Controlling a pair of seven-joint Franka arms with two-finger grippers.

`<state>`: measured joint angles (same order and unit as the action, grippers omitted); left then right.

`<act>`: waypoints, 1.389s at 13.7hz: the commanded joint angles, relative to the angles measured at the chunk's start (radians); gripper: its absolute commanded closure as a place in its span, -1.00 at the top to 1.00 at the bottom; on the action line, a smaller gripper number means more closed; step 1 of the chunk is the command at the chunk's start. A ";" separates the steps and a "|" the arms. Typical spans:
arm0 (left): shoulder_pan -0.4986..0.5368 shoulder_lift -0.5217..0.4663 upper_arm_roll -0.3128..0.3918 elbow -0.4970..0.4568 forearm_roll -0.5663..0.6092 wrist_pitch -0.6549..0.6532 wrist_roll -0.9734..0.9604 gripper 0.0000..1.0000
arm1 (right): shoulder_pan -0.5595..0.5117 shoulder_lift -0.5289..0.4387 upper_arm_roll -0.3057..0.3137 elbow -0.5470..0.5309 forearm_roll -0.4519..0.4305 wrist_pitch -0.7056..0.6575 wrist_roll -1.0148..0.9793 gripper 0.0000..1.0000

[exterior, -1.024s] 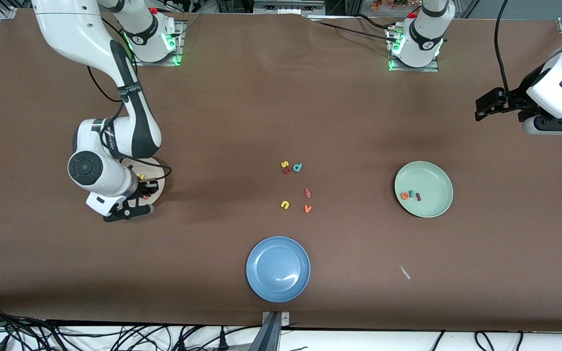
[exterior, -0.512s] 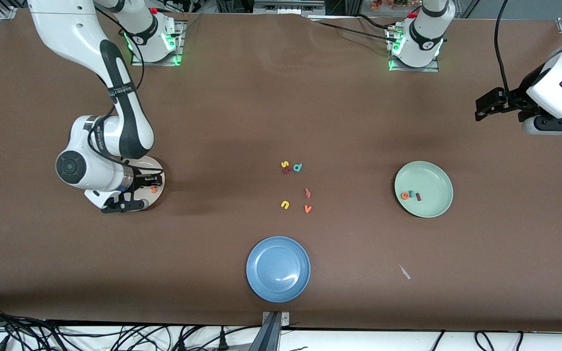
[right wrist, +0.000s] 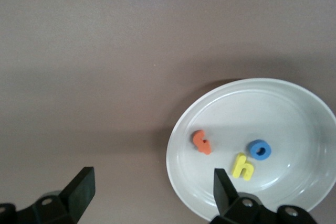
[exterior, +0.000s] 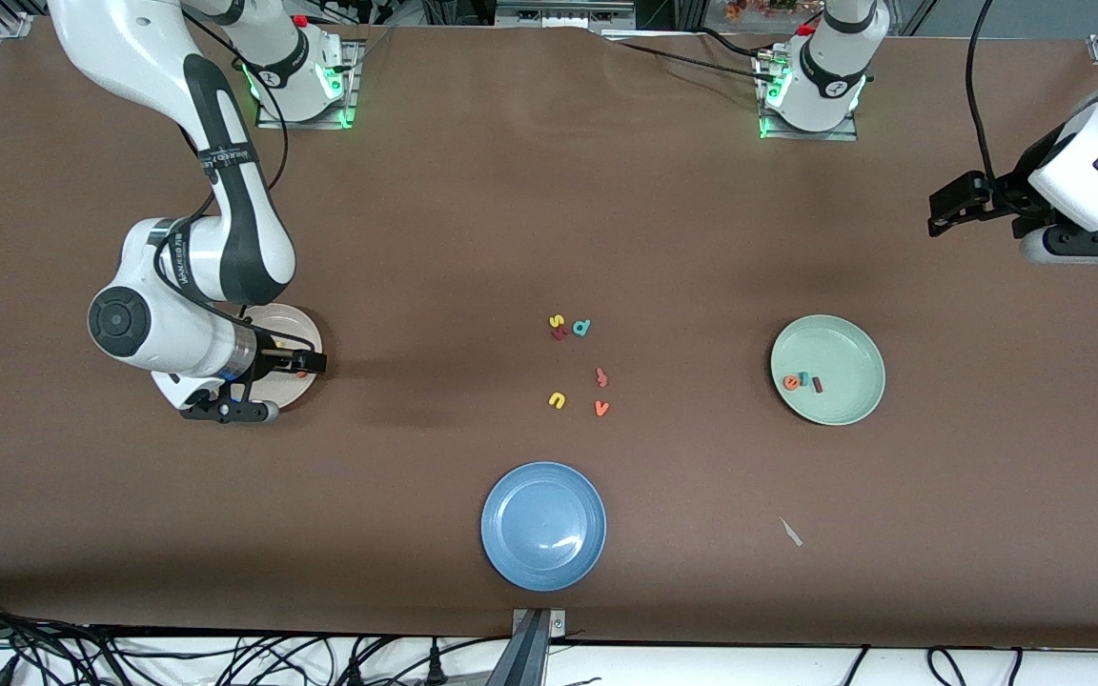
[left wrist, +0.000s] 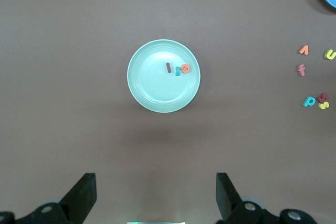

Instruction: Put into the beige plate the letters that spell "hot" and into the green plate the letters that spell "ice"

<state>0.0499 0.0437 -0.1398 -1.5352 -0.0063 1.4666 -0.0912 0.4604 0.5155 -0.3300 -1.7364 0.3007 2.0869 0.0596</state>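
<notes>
The right tool [exterior: 306, 362] hangs with its fingers spread wide and empty over the beige plate [right wrist: 294, 100] at the right arm's end of the worktop [exterior: 511, 219]; in the plate lie the orange t [right wrist: 201, 142], the yellow h [right wrist: 243, 167] and the blue o [right wrist: 259, 149], the t's long axis running slantwise. The dark red i [left wrist: 168, 67], its bar lying roughly front to back in the green plate [left wrist: 152, 90], the teal c [left wrist: 178, 71] and the orange e [left wrist: 185, 68] sit in a tight row in that plate toward the left arm's end. The left tool [left wrist: 156, 195] waits high over the worktop, wide open and empty.

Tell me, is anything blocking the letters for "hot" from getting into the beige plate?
Nothing visible does: they already lie in the beige plate: the orange t, blue o and yellow h. The right gripper, jaws open, hangs over the plate's edge; the left gripper waits, open, above the table.
</notes>
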 commanded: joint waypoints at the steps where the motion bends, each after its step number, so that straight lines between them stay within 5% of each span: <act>1: 0.004 -0.011 0.005 0.007 -0.032 -0.020 0.016 1.00 | 0.000 -0.006 0.000 0.063 0.012 -0.103 0.060 1.00; 3: 0.004 -0.011 0.005 0.007 -0.032 -0.018 0.016 1.00 | -0.037 -0.012 0.050 0.097 0.002 -0.149 0.156 1.00; 5: 0.004 -0.011 0.005 0.007 -0.032 -0.018 0.014 1.00 | -0.164 -0.070 0.205 0.065 -0.082 -0.146 0.180 1.00; 11: 0.004 -0.011 0.005 0.007 -0.031 -0.020 0.016 1.00 | -0.374 -0.377 0.356 -0.179 -0.224 -0.103 0.092 1.00; 15: 0.002 -0.011 0.005 0.007 -0.032 -0.025 0.014 1.00 | -0.376 -0.471 0.356 -0.140 -0.311 -0.263 0.051 1.00; 19: 0.004 -0.011 0.005 0.007 -0.032 -0.026 0.016 1.00 | -0.347 -0.480 0.307 0.026 -0.313 -0.473 0.045 1.00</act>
<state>0.0499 0.0436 -0.1398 -1.5351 -0.0063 1.4573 -0.0912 0.1067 0.0296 -0.0010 -1.7992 0.0033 1.7136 0.1302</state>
